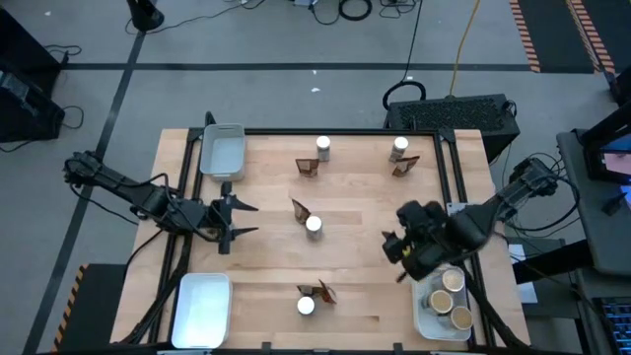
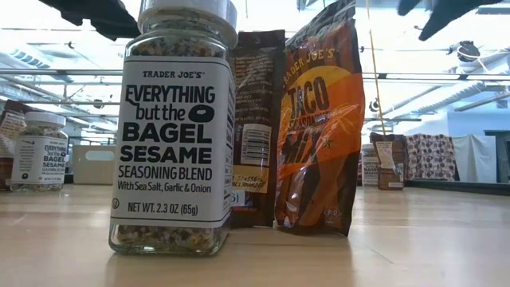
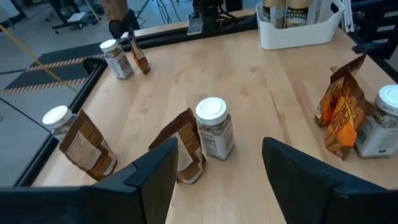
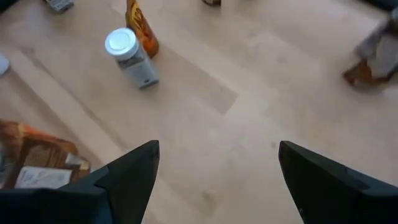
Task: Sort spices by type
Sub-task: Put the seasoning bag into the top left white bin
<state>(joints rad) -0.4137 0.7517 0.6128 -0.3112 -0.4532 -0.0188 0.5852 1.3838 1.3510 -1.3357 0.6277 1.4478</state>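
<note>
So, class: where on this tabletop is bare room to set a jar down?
Bare wood lies between the left gripper and the centre jar, and between that jar and the right gripper. The tan-lidded jars' tray is crowded.

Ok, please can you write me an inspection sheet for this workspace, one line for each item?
Surface: wooden table, bare between the things.
Job's things: five white-lidded jars stand on the table, each with a brown sachet beside it; three tan-lidded jars already sit in the tray at the right front corner.
Clutter: two more white trays, the rear tray and the front tray, both on the left side with nothing in them.
Grippers: left gripper open, over the table's left side; right gripper open, beside the filled tray; neither holds anything.
Cables: yellow cable and black cables on the floor behind the table.
Surroundings: grey floor, striped tape, no person seen.
</note>
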